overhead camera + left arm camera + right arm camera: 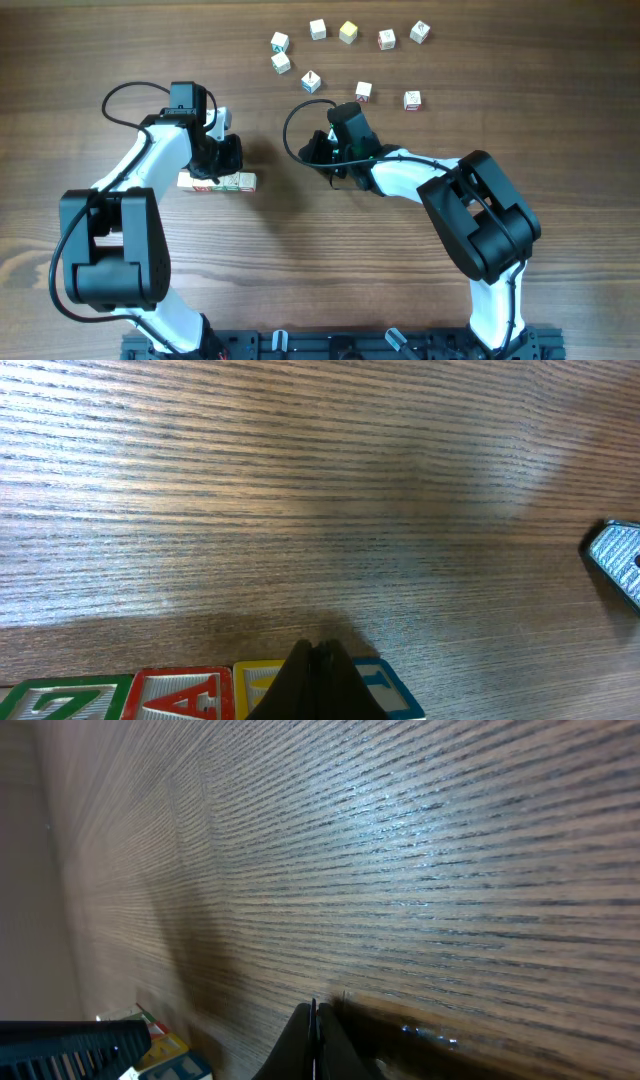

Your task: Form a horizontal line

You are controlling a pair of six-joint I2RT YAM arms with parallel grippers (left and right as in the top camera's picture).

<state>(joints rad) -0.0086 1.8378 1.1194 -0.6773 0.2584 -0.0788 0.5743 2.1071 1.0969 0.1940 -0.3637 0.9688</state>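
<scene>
Nine loose cubes [347, 32] are scattered towards the far edge of the worktop [320, 250], right of its middle, well apart from the horizontal line [217, 182]. Nothing is seen between them and the line but bare wood. The right end effector [318, 152] is held near the middle of the worktop, to the right of the line and clear of it.

The line is placed left of the middle, and its long axis runs parallel to the near edge. From overhead its middle is partly covered by the left end effector [220, 168], but its near side is shown along its whole length.

In the left wrist view the line [185, 695] is seen at the bottom edge. Four cubes are set edge to edge, framed green, red, yellow and blue in turn. The left end effector [315, 685] is closed, its fingers pressed together in front of the yellow and blue cubes (contact with them cannot be told). A blue-grey object [620, 555] at the right edge of that view cannot be identified.

In the right wrist view the right end effector [313, 1040] is closed on nothing, low over the wood. Part of the line [150, 1038] is glimpsed at the lower left.
</scene>
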